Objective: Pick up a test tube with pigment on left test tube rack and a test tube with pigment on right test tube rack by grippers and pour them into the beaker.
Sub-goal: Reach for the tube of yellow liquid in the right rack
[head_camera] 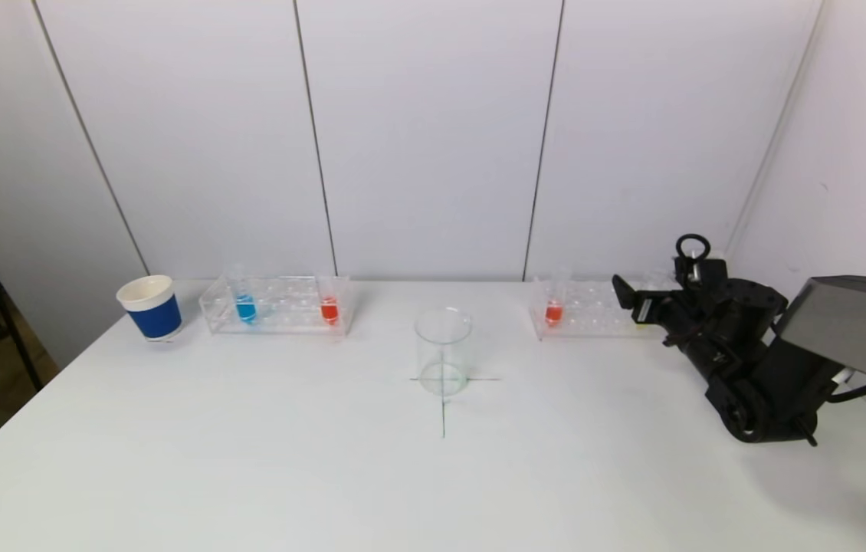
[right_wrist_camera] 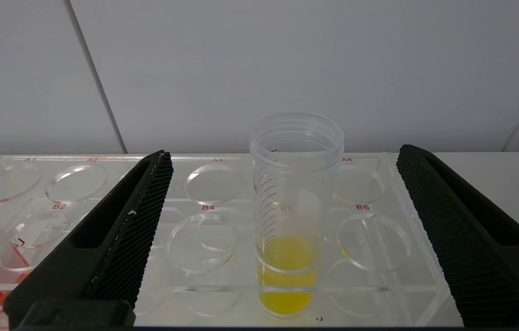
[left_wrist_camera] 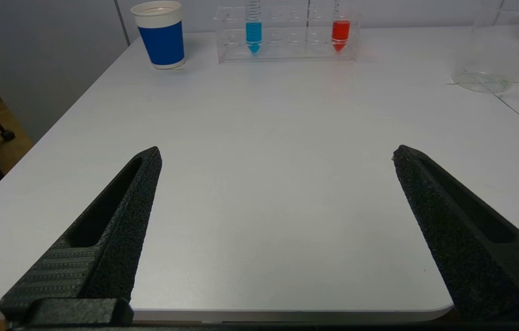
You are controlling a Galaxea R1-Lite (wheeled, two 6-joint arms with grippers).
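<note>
**Cataloguing bench stock: both pincers spread wide, nothing held**

- Beaker: clear, upright at frame centre on the white table, over a marked cross.
- Left rack: upper left of centre; I count a blue-pigment tube and a red-pigment tube standing in it.
- Right rack: upper right; one red tube at its left end, and a yellow-pigment tube seated in slot B5, seen from my right wrist camera.
- Blue paper cup: far left, beside the left rack.
- Right gripper: jaws wide, flanking the yellow tube without touching.
- Left gripper: jaws wide, raised near the table's front edge, well apart from the left rack.
</note>
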